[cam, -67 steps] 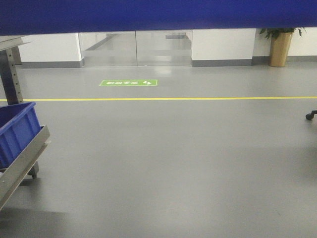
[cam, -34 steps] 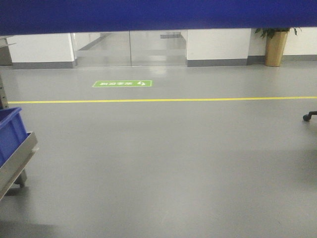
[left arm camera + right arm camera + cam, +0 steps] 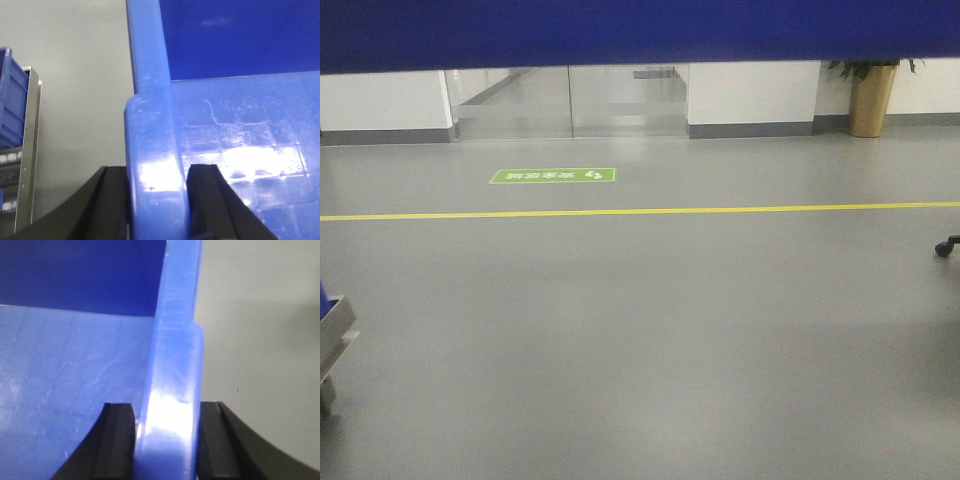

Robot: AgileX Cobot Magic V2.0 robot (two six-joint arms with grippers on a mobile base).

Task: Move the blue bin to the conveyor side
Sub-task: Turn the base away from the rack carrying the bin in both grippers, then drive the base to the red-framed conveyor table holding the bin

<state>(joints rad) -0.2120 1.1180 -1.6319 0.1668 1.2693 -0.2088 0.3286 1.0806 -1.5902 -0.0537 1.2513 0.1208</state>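
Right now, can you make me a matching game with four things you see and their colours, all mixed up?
Things:
1. bin
2. floor line
3. floor sign
4. plant pot

Colours:
A. green
B. gold
C. blue
D. yellow

Right pairs: 1-C, 2-D, 3-A, 4-B.

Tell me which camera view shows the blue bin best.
Left wrist view: the blue bin shows rim, inside floor and far wall, with the left gripper clamping the rim. Right wrist shows much the same; front shows only a blue band.
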